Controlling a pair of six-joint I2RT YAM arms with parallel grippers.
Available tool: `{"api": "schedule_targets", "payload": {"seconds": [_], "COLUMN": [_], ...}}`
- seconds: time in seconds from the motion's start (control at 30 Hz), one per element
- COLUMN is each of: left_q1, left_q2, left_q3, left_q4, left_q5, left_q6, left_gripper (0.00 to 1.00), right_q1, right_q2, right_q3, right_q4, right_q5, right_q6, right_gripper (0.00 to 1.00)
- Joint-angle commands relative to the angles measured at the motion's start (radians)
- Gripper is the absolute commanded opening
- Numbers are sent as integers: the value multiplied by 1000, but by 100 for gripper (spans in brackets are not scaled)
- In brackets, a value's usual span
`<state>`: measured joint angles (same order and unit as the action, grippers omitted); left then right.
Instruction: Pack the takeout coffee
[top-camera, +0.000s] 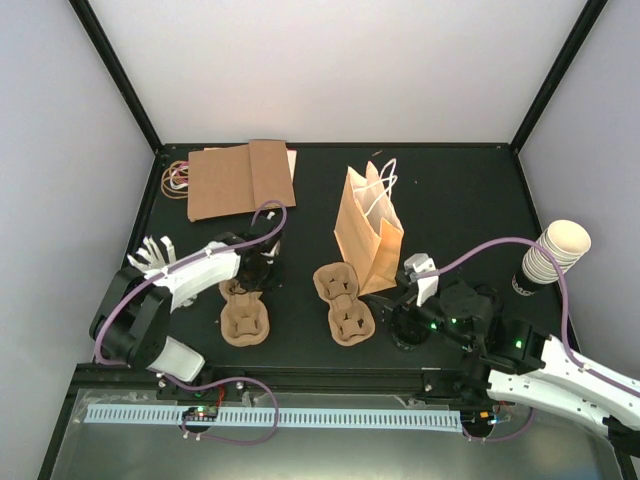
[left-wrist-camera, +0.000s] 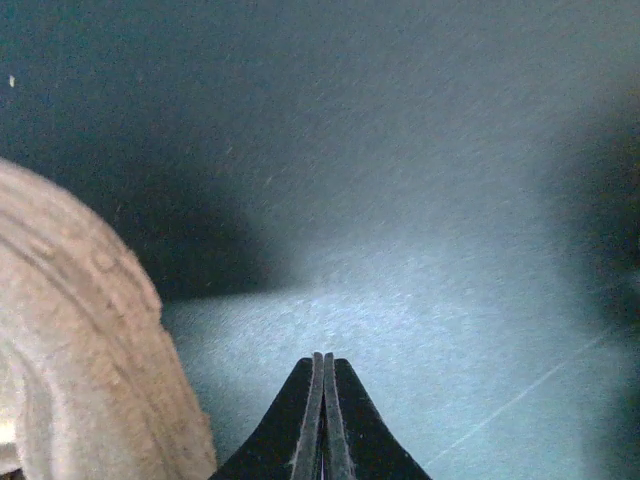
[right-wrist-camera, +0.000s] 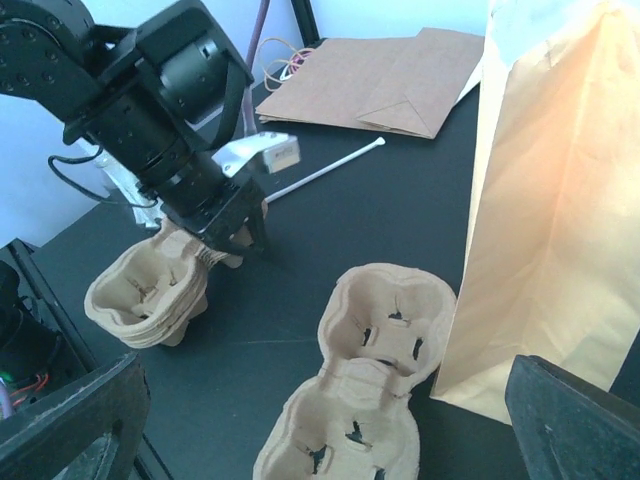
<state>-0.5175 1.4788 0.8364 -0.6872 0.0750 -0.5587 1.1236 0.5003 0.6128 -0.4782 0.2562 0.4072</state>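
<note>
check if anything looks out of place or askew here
Nothing spilled or damaged. The cream cup stack at the right edge appears to lean, maybe only camera angle. A white stick lies loose near the flat brown bags.

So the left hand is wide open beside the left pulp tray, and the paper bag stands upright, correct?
No: the left hand is shut tight, as the left wrist view shows. It is beside the left pulp tray, and the paper bag stands upright.
</note>
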Motion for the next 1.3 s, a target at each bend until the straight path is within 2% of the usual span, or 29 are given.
{"api": "schedule_targets", "payload": {"seconds": [0.0,0.23,0.37,0.4,0.43,0.5,0.53,0.67,0.93,1.27], "left_q1": [-4,-91,-135,-137,-138,-139,-139,-134,-124,-124], "left_q2": [-22,-183,-313,-345,-364,-396,-405,-414,-395,-289], "left_q3": [66,33,-23,-42,-57,-84,-94,-112,-180,-77], "left_q4": [-18,-6,48,64,76,93,96,114,300,340], "left_q5": [22,82,112,122,130,135,134,143,295,319], "left_q6": [60,23,-11,-18,-24,-38,-46,-70,-95,17], "left_gripper": [5,18,37,45,57,88,97,99,99,96], "right_q1": [2,2,2,2,1,0,0,0,-1,-1], "right_q2": [9,94,149,166,184,219,233,275,273,407], "right_q3": [-2,28,42,46,51,66,71,88,118,125], "right_q4": [-6,-62,-84,-92,-102,-113,-113,-128,-177,-203], "right_q5": [-9,-32,-27,-21,-21,-35,-45,-53,-1,-47], "right_q6": [45,109,135,142,146,147,147,144,207,276], "right_gripper": [100,100,100,100,100,100,100,100,100,100]}}
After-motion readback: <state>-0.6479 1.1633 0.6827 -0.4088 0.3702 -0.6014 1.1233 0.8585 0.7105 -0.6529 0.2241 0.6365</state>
